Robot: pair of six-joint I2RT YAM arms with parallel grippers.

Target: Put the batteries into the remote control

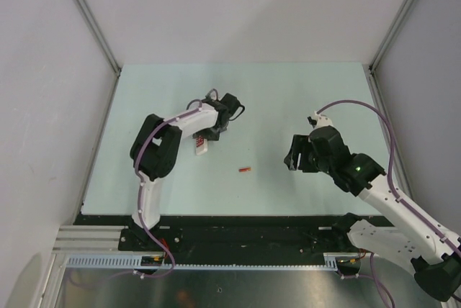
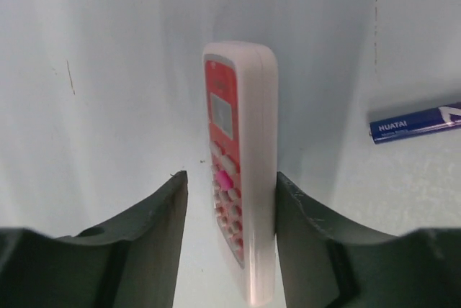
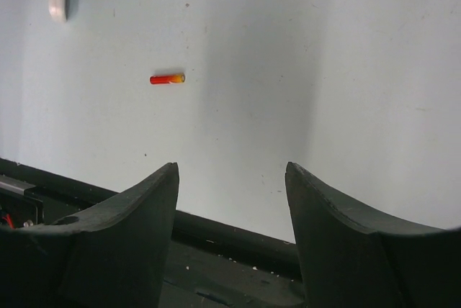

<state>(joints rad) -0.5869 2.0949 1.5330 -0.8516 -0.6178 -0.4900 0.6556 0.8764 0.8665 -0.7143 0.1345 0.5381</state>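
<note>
The remote control (image 2: 245, 164) stands on its long edge on the table, red button face to the left, white back to the right. My left gripper (image 2: 230, 178) is open around it: the right finger (image 2: 302, 229) lies against the white back, and a gap separates the left finger from the buttons. From above, the remote (image 1: 202, 145) pokes out below the left gripper (image 1: 212, 134). A blue battery (image 2: 416, 122) lies to the remote's right. An orange-red battery (image 1: 245, 170) lies mid-table, also in the right wrist view (image 3: 167, 78). My right gripper (image 1: 294, 160) (image 3: 230, 168) hangs open and empty.
The black base rail (image 3: 238, 243) runs along the near table edge just under the right gripper. Grey walls enclose the pale table (image 1: 302, 99) on the left, back and right.
</note>
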